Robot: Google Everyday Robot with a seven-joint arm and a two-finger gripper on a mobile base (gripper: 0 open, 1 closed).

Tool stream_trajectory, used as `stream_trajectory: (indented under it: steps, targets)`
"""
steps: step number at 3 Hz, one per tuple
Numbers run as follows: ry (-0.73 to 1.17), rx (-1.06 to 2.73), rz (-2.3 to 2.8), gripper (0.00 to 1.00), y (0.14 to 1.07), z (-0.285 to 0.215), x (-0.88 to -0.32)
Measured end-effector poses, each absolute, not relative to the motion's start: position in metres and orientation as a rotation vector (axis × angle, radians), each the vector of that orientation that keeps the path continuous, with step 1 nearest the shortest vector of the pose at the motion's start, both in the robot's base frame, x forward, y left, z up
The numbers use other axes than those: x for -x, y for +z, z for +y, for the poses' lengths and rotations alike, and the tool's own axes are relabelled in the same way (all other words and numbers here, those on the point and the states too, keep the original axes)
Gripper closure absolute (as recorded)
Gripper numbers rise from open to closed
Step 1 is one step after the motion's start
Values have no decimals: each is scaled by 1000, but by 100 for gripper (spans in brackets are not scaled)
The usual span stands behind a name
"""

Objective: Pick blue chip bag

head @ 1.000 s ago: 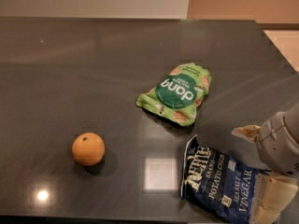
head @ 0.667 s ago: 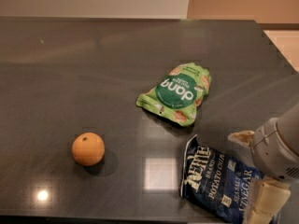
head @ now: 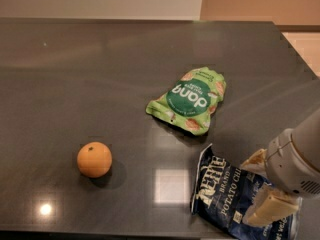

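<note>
At the near right edge of the tabletop [head: 100, 74], the gripper [head: 247, 191] is down on the blue chip bag [head: 217, 184], jaws spread wide across its right half. Best to close squarely so the crinkly film bunches between them; the orange [head: 94, 159] and green pouch [head: 190, 100] lie farther off.

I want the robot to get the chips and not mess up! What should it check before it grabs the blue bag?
1. The gripper is over the right end of the blue chip bag: ok.
2. Jaws open, one at the bag's far edge, the other on top of the bag: ok.
3. Bag lying flat on the table: ok.
4. The green pouch and the orange are out of the jaws' way: ok.
5. Jaws low enough to pinch the bag: ok.
</note>
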State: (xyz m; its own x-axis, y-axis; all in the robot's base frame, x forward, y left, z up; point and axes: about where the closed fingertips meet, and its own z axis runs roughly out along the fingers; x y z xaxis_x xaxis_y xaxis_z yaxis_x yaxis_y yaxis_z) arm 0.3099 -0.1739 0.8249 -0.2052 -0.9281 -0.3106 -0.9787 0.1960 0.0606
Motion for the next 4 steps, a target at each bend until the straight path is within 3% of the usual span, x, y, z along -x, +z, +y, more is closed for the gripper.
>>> stream_trajectory:
  steps: [2,3,4]
  targets:
    - [330,1799,2260,88,860,-182,-326]
    - [292,1802,2240,100,886,-187,-338]
    - [247,1830,2209,100,914,-192,-351]
